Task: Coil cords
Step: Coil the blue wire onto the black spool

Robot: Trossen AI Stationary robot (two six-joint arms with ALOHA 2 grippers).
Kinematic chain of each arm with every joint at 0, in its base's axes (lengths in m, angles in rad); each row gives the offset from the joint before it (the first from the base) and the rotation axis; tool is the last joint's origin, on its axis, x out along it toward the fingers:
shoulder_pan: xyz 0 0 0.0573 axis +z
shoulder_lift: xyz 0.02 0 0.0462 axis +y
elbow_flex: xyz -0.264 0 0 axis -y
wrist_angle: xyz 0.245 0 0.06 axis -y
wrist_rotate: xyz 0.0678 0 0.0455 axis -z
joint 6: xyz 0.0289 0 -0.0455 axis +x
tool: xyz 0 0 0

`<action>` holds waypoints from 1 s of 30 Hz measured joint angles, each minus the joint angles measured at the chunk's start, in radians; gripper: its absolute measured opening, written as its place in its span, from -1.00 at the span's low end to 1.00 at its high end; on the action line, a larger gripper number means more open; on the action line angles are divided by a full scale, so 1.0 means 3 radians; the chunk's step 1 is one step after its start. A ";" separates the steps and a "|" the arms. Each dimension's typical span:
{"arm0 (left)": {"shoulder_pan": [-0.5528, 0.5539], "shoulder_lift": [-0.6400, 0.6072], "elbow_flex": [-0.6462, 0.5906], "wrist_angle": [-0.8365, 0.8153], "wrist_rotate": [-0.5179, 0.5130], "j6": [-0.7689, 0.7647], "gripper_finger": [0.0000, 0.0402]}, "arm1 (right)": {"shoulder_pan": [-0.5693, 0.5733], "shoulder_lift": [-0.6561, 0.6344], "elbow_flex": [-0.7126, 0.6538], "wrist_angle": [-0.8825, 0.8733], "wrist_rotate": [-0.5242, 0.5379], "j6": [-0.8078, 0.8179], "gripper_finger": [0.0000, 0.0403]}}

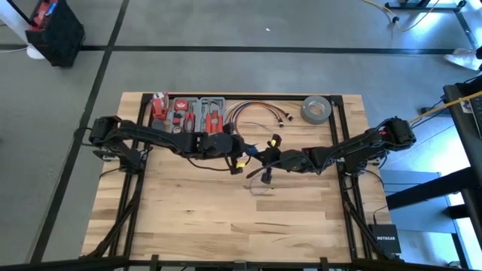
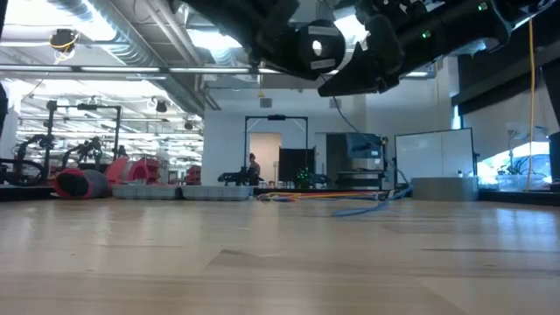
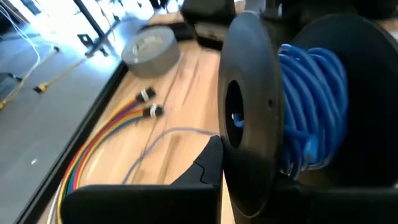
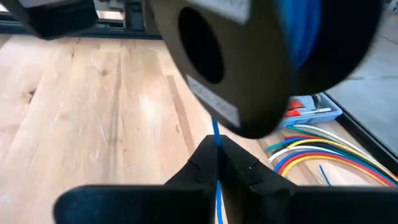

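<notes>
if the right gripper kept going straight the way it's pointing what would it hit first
Most likely the black spool wound with blue wire, which fills the right wrist view directly ahead of the right gripper. That gripper is shut on a strand of the wire. How near the spool is, I can't tell.

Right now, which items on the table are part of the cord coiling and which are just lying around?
In play:
- thin blue wire, pinched in the right claw
- black plastic spool wound with that wire, at the left claw

Lying about:
- grey tape roll
- red, yellow and white cable bundle
- red-handled tool tray
</notes>
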 joint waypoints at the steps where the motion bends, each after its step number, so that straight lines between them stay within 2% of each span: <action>1: 0.0000 -0.0014 0.0000 -0.0064 0.0001 -0.0010 -1.00 | 0.0000 0.0000 0.0020 -0.0020 -0.0025 0.0010 -0.95; 5: 0.0023 -0.0019 0.0001 -0.0132 0.0015 -0.0027 -1.00 | -0.0001 0.0005 0.0028 -0.0006 -0.0229 0.0305 -0.95; 7: 0.0028 -0.0020 0.0001 -0.0135 0.0012 -0.0028 -1.00 | -0.0011 0.0006 0.0028 -0.0007 -0.0208 0.0399 -0.91; 10: 0.0022 -0.0046 0.0011 -0.0132 -0.0036 -0.0018 -1.00 | -0.0024 0.0027 0.0000 -0.0229 -0.0102 0.0400 -0.73; 14: 0.0019 -0.0042 0.0013 -0.0170 -0.0033 0.0025 -1.00 | -0.0024 -0.0070 0.0014 -0.0387 -0.0109 0.0347 -0.40; 18: 0.0020 -0.0046 0.0010 -0.0172 -0.0024 0.0014 -1.00 | -0.0023 -0.0416 0.0094 -0.1114 -0.0350 0.0358 -0.12; 21: 0.0020 -0.0049 0.0010 -0.0213 -0.0022 0.0014 -1.00 | -0.0019 -0.0716 0.0192 -0.1733 -0.0409 0.0540 0.00; 23: 0.0021 -0.0049 0.0010 -0.0213 -0.0020 0.0013 -1.00 | -0.0019 -0.0799 0.0160 -0.1942 -0.0432 0.0655 0.04; 26: 0.0021 -0.0049 0.0010 -0.0210 -0.0019 0.0010 -1.00 | -0.0019 -0.0796 -0.0032 -0.1681 -0.0431 0.0701 0.06; 30: 0.0023 -0.0048 0.0010 -0.0210 -0.0017 -0.0019 -1.00 | -0.0019 -0.0482 -0.0532 -0.0707 -0.0475 0.0700 0.06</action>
